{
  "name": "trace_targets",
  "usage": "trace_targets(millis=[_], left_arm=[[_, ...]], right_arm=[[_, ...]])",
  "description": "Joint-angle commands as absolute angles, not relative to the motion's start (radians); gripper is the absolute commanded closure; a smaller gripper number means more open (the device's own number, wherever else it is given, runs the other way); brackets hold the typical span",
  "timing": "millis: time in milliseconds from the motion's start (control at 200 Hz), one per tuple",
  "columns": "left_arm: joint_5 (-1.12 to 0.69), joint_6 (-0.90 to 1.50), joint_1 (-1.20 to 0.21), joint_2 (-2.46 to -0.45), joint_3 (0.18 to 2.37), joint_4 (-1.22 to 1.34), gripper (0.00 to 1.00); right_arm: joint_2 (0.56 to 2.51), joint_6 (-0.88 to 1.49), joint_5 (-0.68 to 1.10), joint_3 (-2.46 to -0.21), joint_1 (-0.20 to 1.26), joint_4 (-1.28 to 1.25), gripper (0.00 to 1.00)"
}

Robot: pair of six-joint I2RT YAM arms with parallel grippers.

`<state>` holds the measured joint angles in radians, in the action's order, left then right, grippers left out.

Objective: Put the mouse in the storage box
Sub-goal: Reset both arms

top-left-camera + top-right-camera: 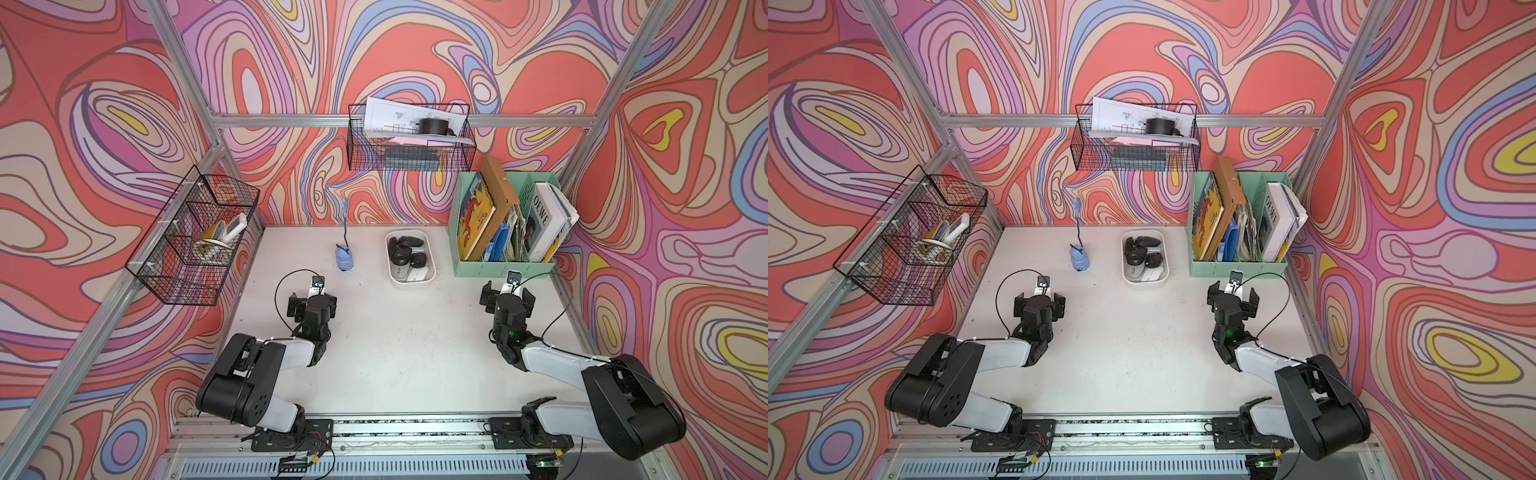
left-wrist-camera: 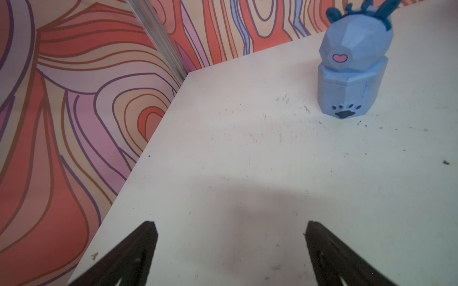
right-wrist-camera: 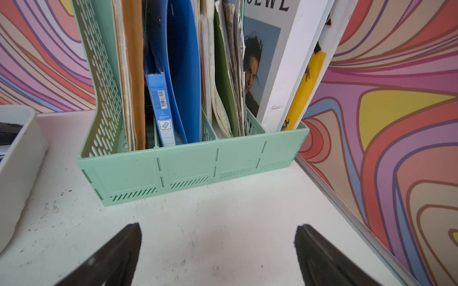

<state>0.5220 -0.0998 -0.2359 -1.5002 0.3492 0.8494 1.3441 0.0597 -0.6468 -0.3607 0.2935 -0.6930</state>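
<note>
Tabletop (image 1: 395,353), storage box (image 1: 409,285) well apart from right claw (image 1: 507,297)

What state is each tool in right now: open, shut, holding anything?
Left tool: open, holding nothing.
Right tool: open, holding nothing.

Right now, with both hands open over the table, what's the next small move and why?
Probably none: I'd hold both arms where they are. The left hand and right hand are open and empty, and the only mice I can see already lie inside the storage box. In both top views no mouse shows loose on the table, so there seems nothing left to pick.
</note>
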Motion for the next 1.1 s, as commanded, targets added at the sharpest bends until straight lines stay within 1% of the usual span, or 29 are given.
trace_targets(millis=[0, 25, 65, 120, 130, 175, 190, 245, 305, 366, 446, 516, 566, 621, 671, 741, 831, 911, 1092], left_arm=[[0.352, -0.058, -0.156, -1.476, 0.291, 1.016, 0.01], [0.307, -0.044, -0.133, -1.478, 0.282, 1.028, 0.01], [0.282, -0.010, -0.106, -1.507, 0.273, 1.051, 0.01], [0.265, -0.019, -0.083, -1.581, 0.275, 1.161, 0.01], [0.263, -0.017, -0.083, -1.575, 0.280, 1.148, 0.01], [0.264, 0.014, -0.083, -1.514, 0.335, 0.920, 0.01], [0.267, 0.021, -0.080, -1.516, 0.352, 0.893, 0.01], [0.278, 0.000, -0.076, -1.569, 0.347, 0.998, 0.01], [0.270, 0.024, -0.072, -1.528, 0.371, 0.876, 0.01], [0.268, 0.016, -0.064, -1.555, 0.351, 0.967, 0.01], [0.261, 0.028, -0.064, -1.528, 0.365, 0.894, 0.01], [0.263, 0.017, -0.064, -1.552, 0.350, 0.960, 0.01], [0.250, 0.018, -0.066, -1.540, 0.357, 0.925, 0.01], [0.250, 0.016, -0.065, -1.540, 0.358, 0.928, 0.01], [0.251, 0.011, -0.066, -1.548, 0.355, 0.947, 0.01], [0.250, 0.015, -0.066, -1.541, 0.359, 0.926, 0.01], [0.243, 0.017, -0.064, -1.546, 0.360, 0.931, 0.01], [0.171, 0.042, -0.028, -1.539, 0.375, 0.886, 0.01], [0.173, 0.037, -0.027, -1.538, 0.366, 0.903, 0.01]], right_arm=[[1.401, 0.036, -0.577, -0.341, 0.277, -0.861, 0.02], [1.420, 0.031, -0.568, -0.341, 0.271, -0.885, 0.02], [1.449, 0.026, -0.551, -0.337, 0.263, -0.932, 0.02], [1.486, 0.006, -0.519, -0.338, 0.252, -0.991, 0.02], [1.489, 0.002, -0.515, -0.342, 0.252, -0.985, 0.02], [1.496, -0.015, -0.489, -0.357, 0.247, -0.961, 0.02], [1.499, -0.020, -0.485, -0.356, 0.242, -0.968, 0.02], [1.508, -0.026, -0.480, -0.352, 0.227, -0.997, 0.02], [1.510, -0.026, -0.426, -0.347, 0.191, -1.006, 0.02], [1.534, -0.032, -0.370, -0.357, 0.156, -1.022, 0.02], [1.642, -0.012, -0.336, -0.361, 0.111, -1.136, 0.02], [1.728, -0.019, -0.330, -0.350, 0.101, -1.247, 0.02], [1.697, -0.002, -0.296, -0.356, 0.098, -1.165, 0.02], [1.717, -0.010, -0.307, -0.379, 0.093, -1.165, 0.02], [1.701, 0.003, -0.288, -0.421, 0.090, -1.051, 0.02], [1.703, 0.018, -0.265, -0.439, 0.071, -1.019, 0.02], [1.704, 0.017, -0.274, -0.438, 0.069, -1.028, 0.02], [1.705, 0.018, -0.278, -0.439, 0.069, -1.026, 0.02], [1.705, 0.017, -0.280, -0.439, 0.068, -1.031, 0.02]])
